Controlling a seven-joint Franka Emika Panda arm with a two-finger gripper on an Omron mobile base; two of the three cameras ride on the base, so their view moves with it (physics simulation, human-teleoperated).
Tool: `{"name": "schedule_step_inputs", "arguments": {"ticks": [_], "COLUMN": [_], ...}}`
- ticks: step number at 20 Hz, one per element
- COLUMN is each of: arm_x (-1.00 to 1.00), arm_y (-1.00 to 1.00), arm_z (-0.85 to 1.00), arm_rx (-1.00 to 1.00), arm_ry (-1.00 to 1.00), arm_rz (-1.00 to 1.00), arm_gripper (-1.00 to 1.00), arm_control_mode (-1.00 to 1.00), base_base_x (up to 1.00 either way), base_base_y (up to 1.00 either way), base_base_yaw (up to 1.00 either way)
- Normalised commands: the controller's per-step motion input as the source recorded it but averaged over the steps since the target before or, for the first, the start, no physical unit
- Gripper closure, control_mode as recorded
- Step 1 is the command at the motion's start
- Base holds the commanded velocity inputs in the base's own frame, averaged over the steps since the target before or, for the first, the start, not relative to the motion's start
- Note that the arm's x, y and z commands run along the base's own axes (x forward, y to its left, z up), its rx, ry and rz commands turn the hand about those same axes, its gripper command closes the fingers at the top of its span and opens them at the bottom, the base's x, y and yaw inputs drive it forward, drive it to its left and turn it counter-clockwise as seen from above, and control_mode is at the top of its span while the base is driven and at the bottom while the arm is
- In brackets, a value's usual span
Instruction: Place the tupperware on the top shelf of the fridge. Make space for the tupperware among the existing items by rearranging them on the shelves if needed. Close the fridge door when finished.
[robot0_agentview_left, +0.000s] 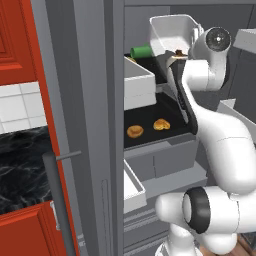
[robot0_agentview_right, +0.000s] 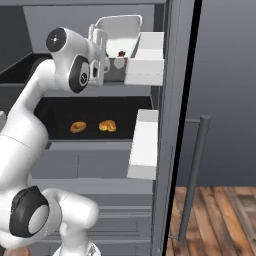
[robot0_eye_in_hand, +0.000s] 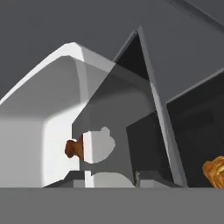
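End effector (robot0_agentview_right: 102, 62) pinching the tupperware (robot0_agentview_left: 171, 32) rim above the top shelf (robot0_agentview_left: 150, 64); best lowered level, clear of the brown cookie (robot0_agentview_left: 178, 52).

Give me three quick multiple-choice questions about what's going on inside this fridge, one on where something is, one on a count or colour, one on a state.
1. Where is the tupperware?
A. up at the top shelf
B. in a drawer
C. on the floor

2. How many orange-brown pastries lie on the lower shelf?
A. none
B. two
C. five

3. The fridge is
A. closed
B. open
C. lying on its side

Key: 1 A, the white tub sits high by the gripper, tilted. 2 B, both base views show a pair side by side. 3 B, shelves and door bins are exposed.
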Motion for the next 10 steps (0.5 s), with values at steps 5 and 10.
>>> {"name": "schedule_step_inputs", "arguments": {"ticks": [5,10], "arm_x": [0.63,-0.02], "arm_y": [0.00,0.00], "arm_z": [0.00,0.00], "arm_rx": [0.00,0.00], "arm_ry": [0.00,0.00], "arm_rz": [-0.04,-0.09], "arm_gripper": [-1.00,-1.00], "arm_control_mode": [-1.00,-1.00], "base_base_x": [0.00,0.00], "base_base_y": [0.00,0.00], "base_base_yaw": [0.00,0.00]}}
